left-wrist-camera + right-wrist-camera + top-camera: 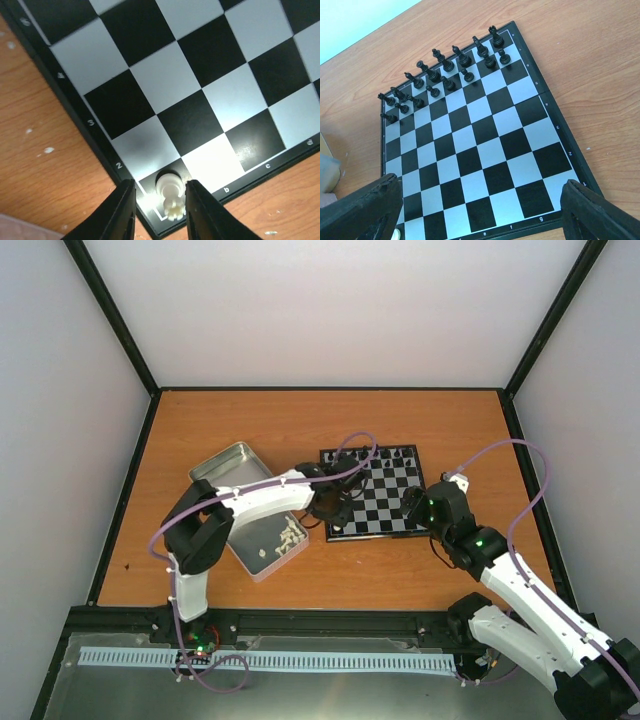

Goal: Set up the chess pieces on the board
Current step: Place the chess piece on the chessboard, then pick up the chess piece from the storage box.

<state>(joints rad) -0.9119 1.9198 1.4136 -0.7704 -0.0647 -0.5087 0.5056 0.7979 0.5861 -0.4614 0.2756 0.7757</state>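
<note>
A white piece (169, 189) is stood on the board's (170, 85) corner square, flanked but not clamped by the slightly parted left gripper (160, 195); the right gripper (480, 184) is held wide open

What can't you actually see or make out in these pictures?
- Top view: part of the board's left side under the left gripper, hidden by it.
- Top view: white pieces in the tin, too small to count.
- Right wrist view: board's near corners, covered by fingers of the right gripper.
- Left wrist view: most of the board, beyond the frame.
</note>
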